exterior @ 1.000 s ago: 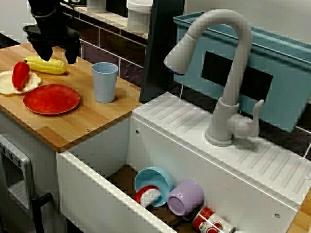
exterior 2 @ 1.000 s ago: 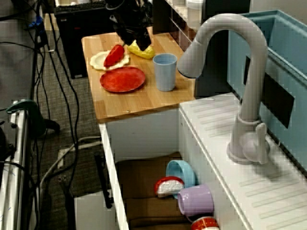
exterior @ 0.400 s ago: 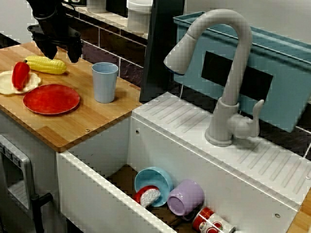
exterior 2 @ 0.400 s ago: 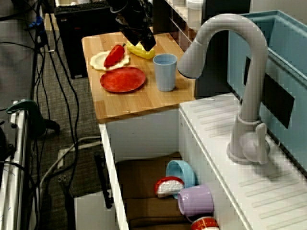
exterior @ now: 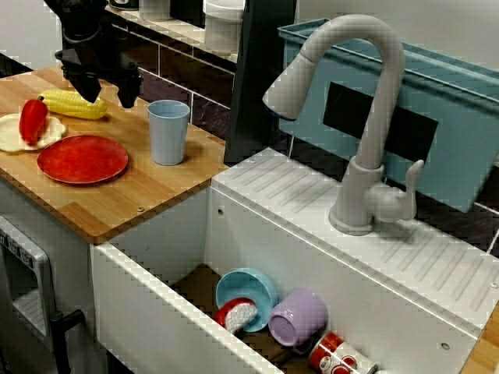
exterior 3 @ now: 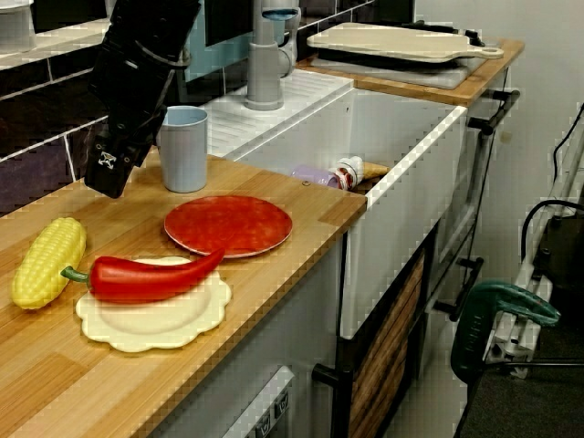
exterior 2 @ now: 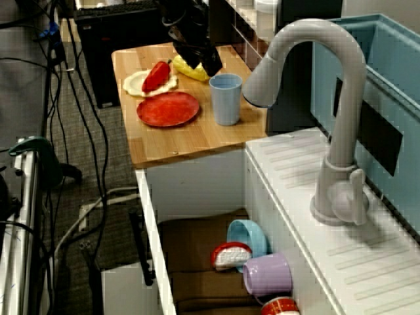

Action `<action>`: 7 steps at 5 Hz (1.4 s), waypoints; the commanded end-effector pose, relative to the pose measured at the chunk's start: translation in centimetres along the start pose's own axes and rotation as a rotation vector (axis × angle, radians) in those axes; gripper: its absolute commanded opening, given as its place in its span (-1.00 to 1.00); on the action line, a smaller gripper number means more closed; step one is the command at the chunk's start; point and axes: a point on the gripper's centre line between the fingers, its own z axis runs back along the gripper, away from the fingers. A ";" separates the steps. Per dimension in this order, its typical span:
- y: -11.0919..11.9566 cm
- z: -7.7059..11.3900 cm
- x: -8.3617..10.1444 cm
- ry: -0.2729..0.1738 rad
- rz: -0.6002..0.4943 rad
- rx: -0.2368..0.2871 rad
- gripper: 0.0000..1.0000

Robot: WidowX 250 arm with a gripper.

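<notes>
My black gripper [exterior: 104,87] hangs open and empty above the wooden counter [exterior: 148,195], between the yellow corn cob [exterior: 74,104] and the light blue cup [exterior: 168,132]. In the view along the counter the gripper [exterior 2: 205,62] sits just above the corn [exterior 2: 186,67] and left of the cup [exterior 2: 226,98]. From the counter end, the gripper [exterior 3: 114,173] hovers beside the cup [exterior 3: 184,148], apart from it. A red pepper [exterior 3: 137,276] lies on a cream scalloped plate [exterior 3: 151,324]. The red plate [exterior 3: 228,224] holds nothing.
A white sink [exterior: 156,312] right of the counter holds a blue bowl [exterior: 245,287], a purple mug [exterior: 298,318] and a red can [exterior: 331,354]. A tall grey faucet [exterior: 366,117] stands behind it. A dark pillar [exterior: 257,78] rises just behind the cup.
The gripper has moved right, from over the corn toward the blue cup, staying open. Nothing on the counter has shifted.
</notes>
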 end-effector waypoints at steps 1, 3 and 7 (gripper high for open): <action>-0.5 0.8 2.4 0.010 -0.075 -0.031 1.00; -0.6 0.7 2.5 0.047 -0.171 -0.036 1.00; -1.1 0.5 2.4 0.061 -0.237 -0.066 -1.00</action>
